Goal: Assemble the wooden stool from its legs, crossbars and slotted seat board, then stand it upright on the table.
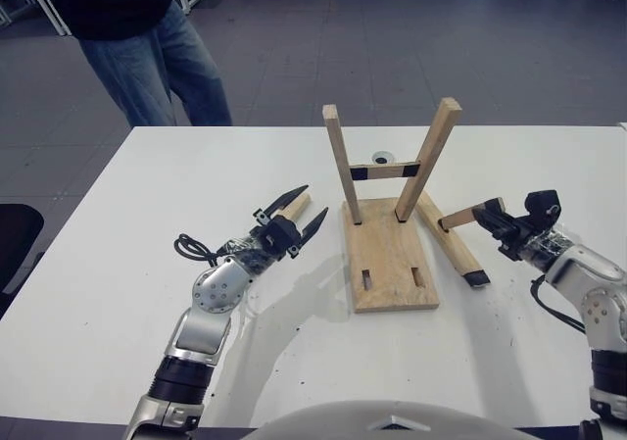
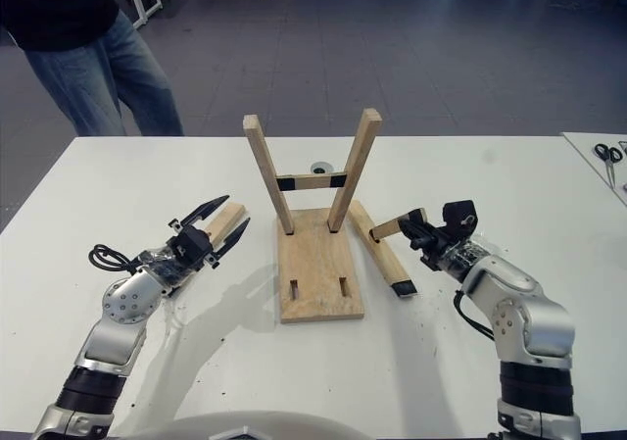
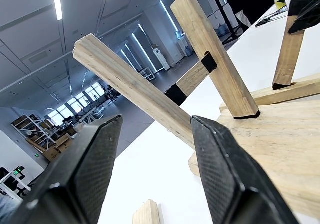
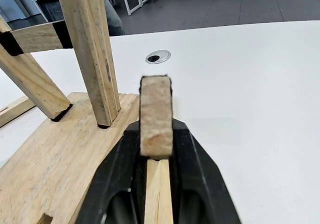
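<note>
- The seat board (image 1: 390,268) lies flat on the white table (image 1: 118,224), about midway between the left and right edges and a little nearer the far edge
- Two legs stand in the slots at the board's far end: the left leg (image 1: 341,164) and the right leg (image 1: 429,158), both tilting outward toward their tops
- A crossbar (image 1: 388,171) with black ends joins these two legs partway up
- The two slots at the board's near end hold nothing
- A third leg (image 1: 453,246) rests on the table just beside the board's right edge, angled away from it toward the near edge, with a black cap on its near end
- A short crossbar (image 1: 468,215) sticks out of the third leg toward the table's right edge
- The right gripper (image 4: 156,134) is clenched on the short crossbar's free end, its fingers pressed against both sides of the wood
- The left gripper (image 1: 312,203) is released, fingers spread apart, held low over the table to the left of the board
- A loose wooden piece (image 2: 227,220) lies on the table by the left gripper's fingertips
- A round opening (image 1: 382,156) sits in the table beyond the legs, near the far edge
</note>
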